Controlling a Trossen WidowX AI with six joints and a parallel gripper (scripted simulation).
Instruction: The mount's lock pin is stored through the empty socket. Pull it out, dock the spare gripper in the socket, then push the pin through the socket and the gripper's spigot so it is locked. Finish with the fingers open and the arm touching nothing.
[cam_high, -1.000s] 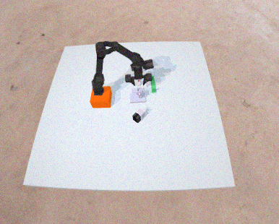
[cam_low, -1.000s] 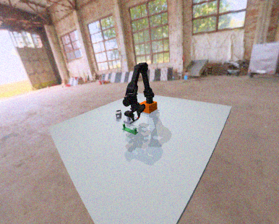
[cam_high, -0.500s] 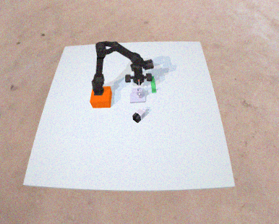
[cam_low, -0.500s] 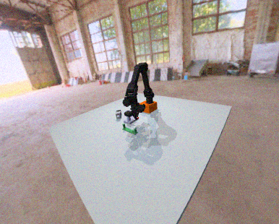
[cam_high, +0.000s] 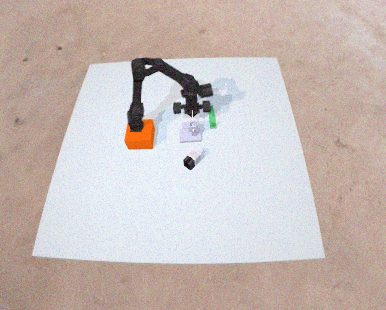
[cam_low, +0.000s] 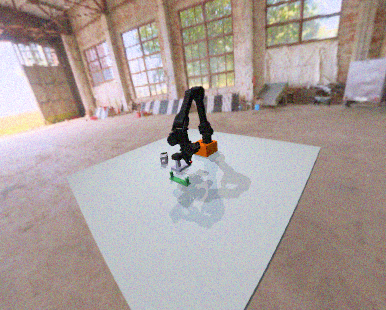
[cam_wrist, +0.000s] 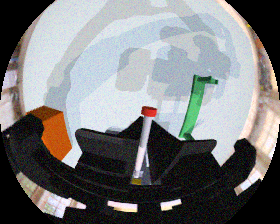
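Observation:
The lock pin (cam_wrist: 142, 145), a pale shaft with a red head, is between the fingers of my gripper (cam_high: 193, 114) (cam_wrist: 144, 119), which is shut on it. The red head also shows in the exterior view, just beside the fingers. The mount (cam_high: 185, 137) (cam_low: 176, 169) is a pale plate with a small socket, right below my gripper. The pin's other end reaches toward the socket in the wrist view; the fingers hide how far it is inside. The spare gripper (cam_high: 190, 161) (cam_low: 164, 159), black and pale, is apart from the mount.
A green bracket (cam_high: 213, 120) (cam_low: 180, 180) (cam_wrist: 193, 107) with raised ends lies close beside the mount. The arm's orange base block (cam_high: 140, 139) (cam_low: 209, 148) (cam_wrist: 56, 134) stands on the other side of the mount.

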